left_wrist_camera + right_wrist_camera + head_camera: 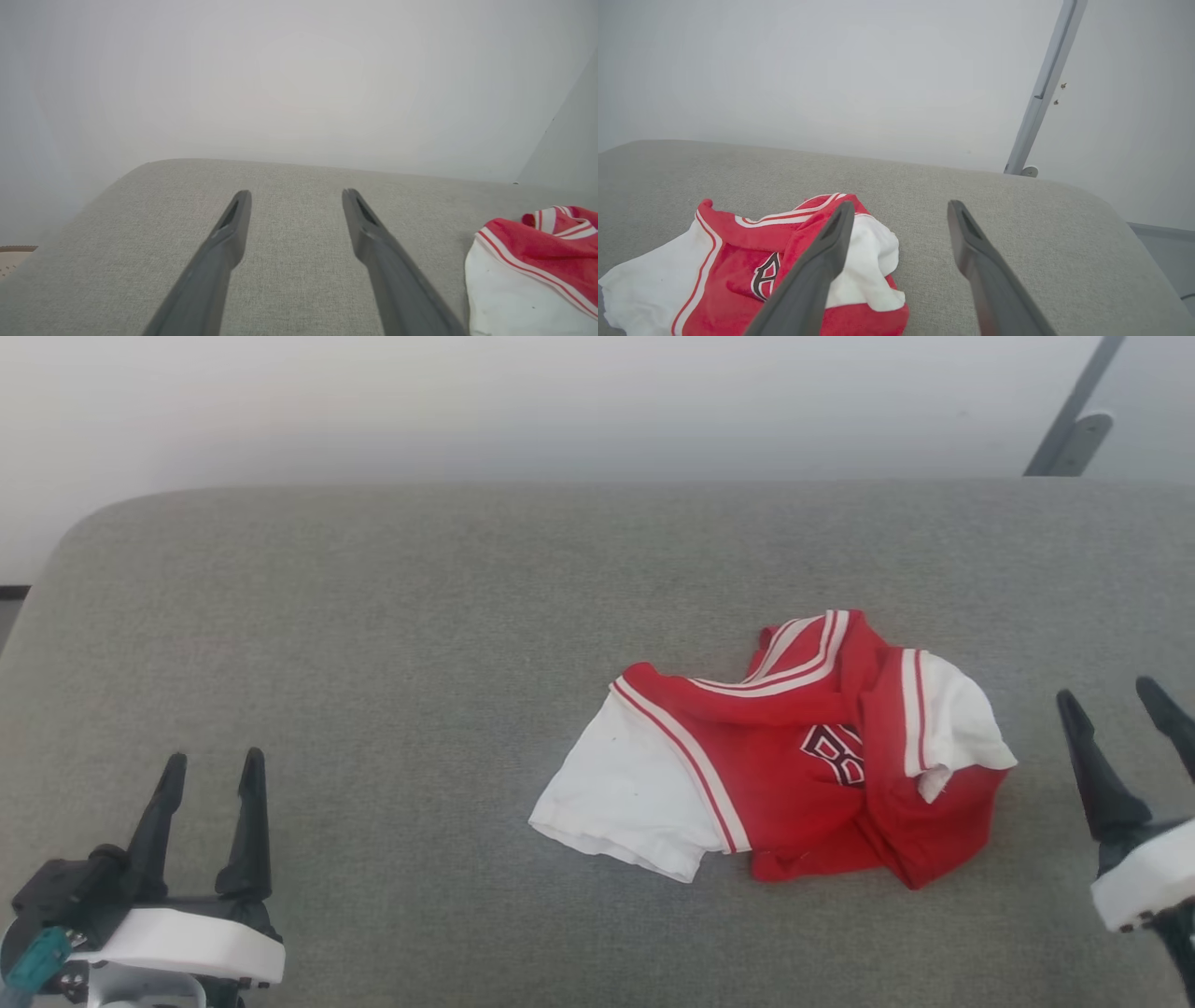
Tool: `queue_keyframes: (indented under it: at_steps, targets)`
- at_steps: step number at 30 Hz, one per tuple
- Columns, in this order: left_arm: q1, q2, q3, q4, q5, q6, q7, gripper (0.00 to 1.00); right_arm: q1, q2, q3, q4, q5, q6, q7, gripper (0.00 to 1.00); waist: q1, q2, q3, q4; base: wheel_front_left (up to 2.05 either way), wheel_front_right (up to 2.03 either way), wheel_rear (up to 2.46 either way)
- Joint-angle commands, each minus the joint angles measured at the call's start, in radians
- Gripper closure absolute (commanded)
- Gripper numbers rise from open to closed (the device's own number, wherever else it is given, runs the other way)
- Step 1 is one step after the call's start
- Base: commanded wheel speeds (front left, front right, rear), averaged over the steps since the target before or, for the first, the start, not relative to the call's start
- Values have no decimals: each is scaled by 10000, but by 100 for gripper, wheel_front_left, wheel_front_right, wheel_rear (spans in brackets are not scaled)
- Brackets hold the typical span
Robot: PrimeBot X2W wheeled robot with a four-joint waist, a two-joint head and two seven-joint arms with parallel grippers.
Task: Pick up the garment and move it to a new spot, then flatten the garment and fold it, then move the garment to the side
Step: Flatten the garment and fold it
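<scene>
The shirt (794, 756) lies crumpled on the grey cushion (373, 616), right of its middle. Over the cushion's near edge hover the left gripper (213, 758) at its left and the right gripper (1108, 691) at its right, fingers apart, holding nothing. Behind the cushion stand a pale wall (560, 401) and a grey metal post (1074, 420).

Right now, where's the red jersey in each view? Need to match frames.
Head view: garment lies crumpled right of centre on the grey cushion.
Left wrist view: garment at the lower right corner, cut by the frame edge.
Right wrist view: garment at lower left.
Shared landmark: its spread white sleeve.
</scene>
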Motion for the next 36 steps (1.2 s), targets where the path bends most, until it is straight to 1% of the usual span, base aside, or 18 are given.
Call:
queue_keyframes:
  at_steps: [1, 4, 9, 15, 20, 27, 30, 34, 35, 36]
  targets:
    - [84, 17, 56, -37, 39, -15, -45, 0, 145, 141, -70, 10, -82, -3, -190, 0, 0, 0, -28, -80, 0, 0, 0]
    - [69, 14, 60, -104, 57, -15, -45, 0, 465, 486, -121, 64, -273, -3, -543, 0, 0, 0, 30, -168, 0, 0, 0]
    - [-48, 24, 55, -121, 67, -15, -45, 0, 789, 843, -174, 182, -420, -3, -973, 0, 0, 0, 151, -240, 0, 0, 0]
    - [-138, 65, 28, -83, 46, -15, -45, 0, 673, 771, 32, 556, -294, -3, -1153, 0, 0, 0, 212, -261, 0, 0, 0]
    - [-189, 77, -70, -107, 28, -15, -45, 0, 476, 648, 335, 691, -148, -3, -705, 0, 0, 0, 289, -160, 0, 0, 0]
    - [-337, 63, -241, -73, 2, -15, -45, 0, 101, 123, 1306, 723, 470, -3, 207, 0, 0, 0, 452, 143, 0, 0, 0]
    - [-351, 60, -259, -49, -23, -15, -45, 0, -10, -119, 1597, 798, 621, -3, 555, 0, 0, 0, 506, 272, 0, 0, 0]
    - [-377, 56, -260, -40, -51, -15, -45, 0, -110, -267, 1880, 903, 735, -3, 887, 0, 0, 0, 553, 391, 0, 0, 0]
    - [-386, 54, -271, -34, -53, -15, -45, 0, -165, -317, 1935, 932, 755, -3, 974, 4, 0, 0, 580, 431, 0, 0, 0]
    - [-413, 45, -283, -24, -55, -15, -45, 0, -235, -357, 1981, 962, 757, -3, 1045, 16, 0, 0, 608, 474, 0, 0, 0]
